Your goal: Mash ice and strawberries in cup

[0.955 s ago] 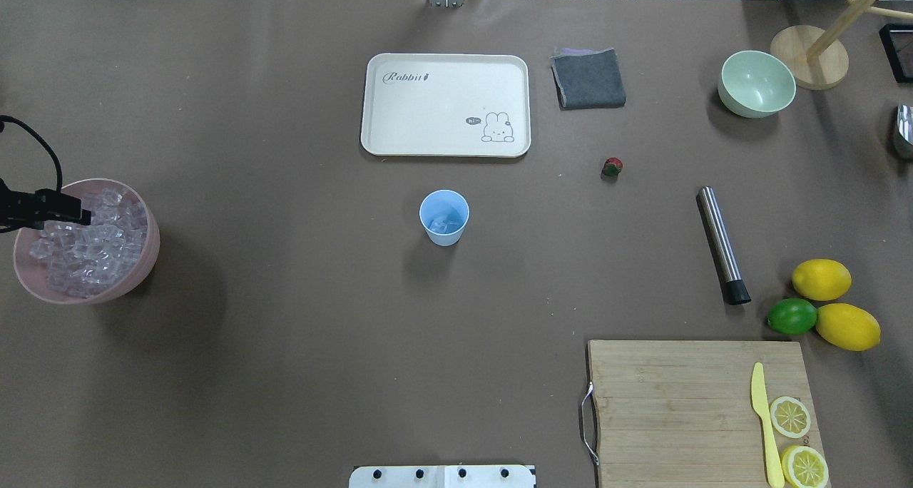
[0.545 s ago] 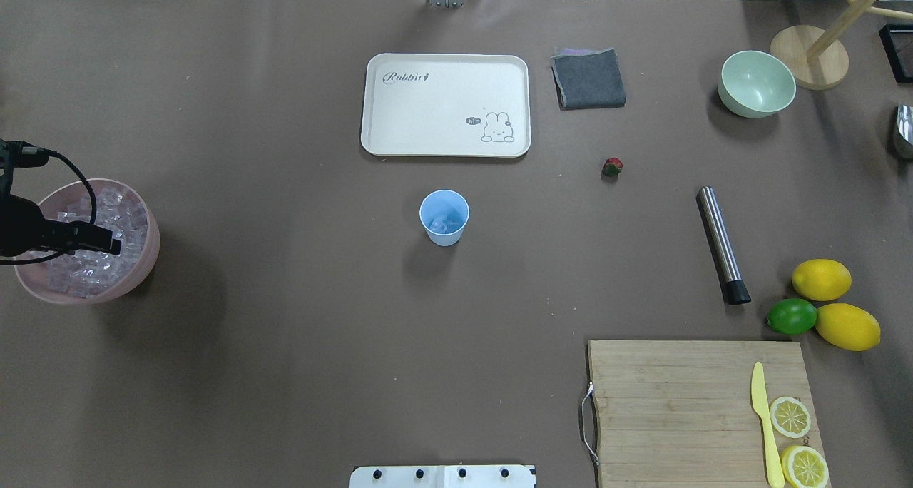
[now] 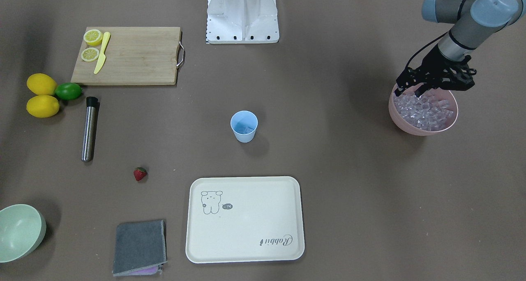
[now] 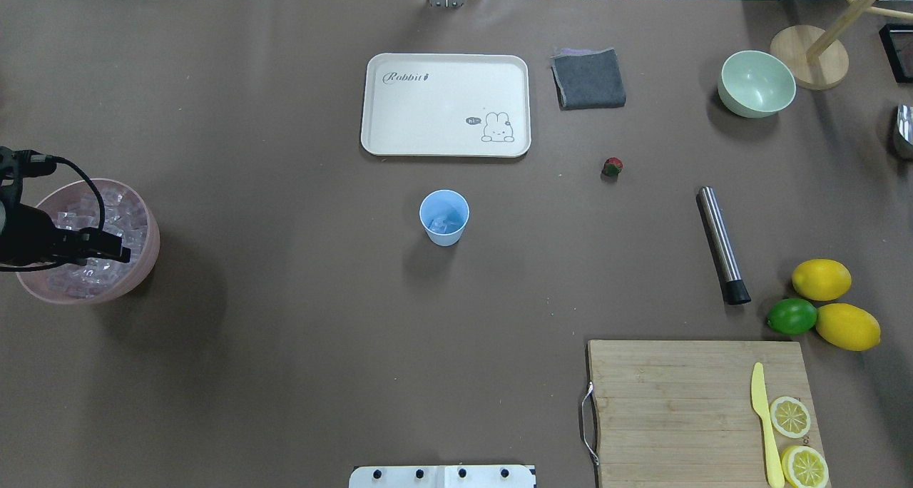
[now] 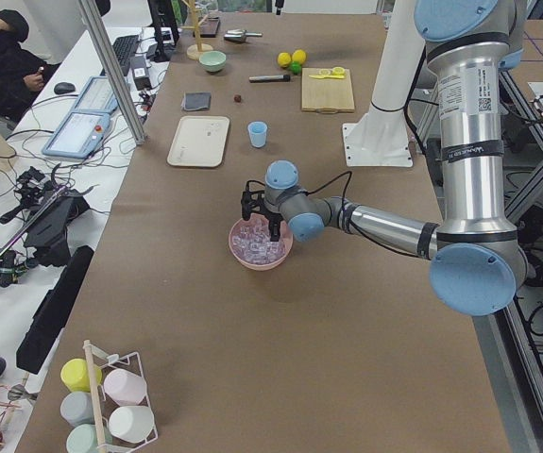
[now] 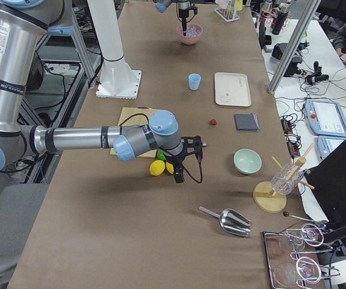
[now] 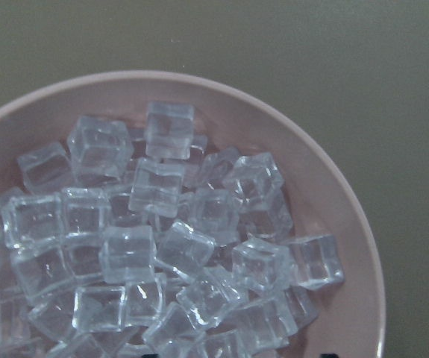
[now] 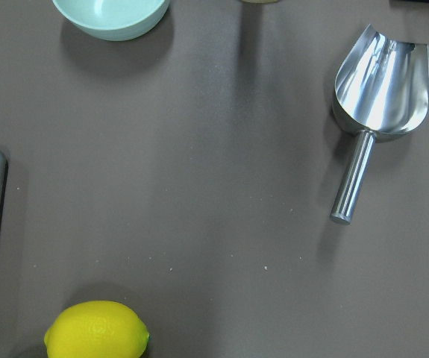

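Note:
The pale blue cup [image 4: 444, 218] stands mid-table with a few ice cubes in it; it also shows in the front view [image 3: 244, 127]. Many clear ice cubes [image 7: 162, 239] fill the pink bowl [image 4: 151, 252] at the table's left end. My left gripper [image 3: 407, 94] hangs open just over the ice at the bowl's near side, nothing between its fingers. The red strawberry [image 4: 612, 165] lies on the table right of the cup. My right gripper [image 6: 189, 158] shows only in the right side view, near the lemons; it is open.
A steel muddler [image 4: 720, 242] lies right of the strawberry. Two lemons [image 4: 820, 279] and a lime [image 4: 792, 317] sit beside a cutting board [image 4: 670, 402] with a yellow knife. A cream tray [image 4: 446, 104], grey cloth [image 4: 588, 79], green bowl [image 4: 756, 83] and steel scoop [image 8: 374, 97] are about.
My left gripper has moved across the pink bowl toward the robot's side and now hangs over the bowl's near part. Nothing else has moved.

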Controlling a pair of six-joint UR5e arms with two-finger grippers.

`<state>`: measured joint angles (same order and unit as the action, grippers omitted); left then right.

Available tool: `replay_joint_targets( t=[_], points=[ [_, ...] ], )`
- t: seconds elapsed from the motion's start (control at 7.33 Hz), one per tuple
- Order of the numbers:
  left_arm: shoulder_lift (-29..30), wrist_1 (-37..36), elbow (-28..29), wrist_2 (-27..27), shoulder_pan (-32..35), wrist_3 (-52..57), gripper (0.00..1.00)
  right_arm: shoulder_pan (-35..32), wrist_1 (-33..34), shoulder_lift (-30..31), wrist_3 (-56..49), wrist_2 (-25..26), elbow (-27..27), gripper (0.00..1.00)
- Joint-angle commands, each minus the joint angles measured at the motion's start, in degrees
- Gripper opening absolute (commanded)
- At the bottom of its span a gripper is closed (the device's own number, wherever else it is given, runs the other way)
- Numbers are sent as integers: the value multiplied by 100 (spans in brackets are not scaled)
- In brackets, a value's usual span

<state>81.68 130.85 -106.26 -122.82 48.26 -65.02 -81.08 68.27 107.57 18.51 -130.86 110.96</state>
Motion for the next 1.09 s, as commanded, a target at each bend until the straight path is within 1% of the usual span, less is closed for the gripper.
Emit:
replay_joint_targets(
  t=[0.0,0.41,0.82,0.95],
  points=[
    [-65,247,26,12,-27,-623,77,-4,-7,-8,-5,34,13,100],
    [-126,494,53,21,-27,-1160,75,5,-7,-8,-5,78,30,100],
    [-91,530,70,30,-36,-1557,74,-4,-16,-16,4,148,39,100],
    [-56,573,114,126,-53,-1784,74,5,-16,-16,4,148,39,100]
  ],
)
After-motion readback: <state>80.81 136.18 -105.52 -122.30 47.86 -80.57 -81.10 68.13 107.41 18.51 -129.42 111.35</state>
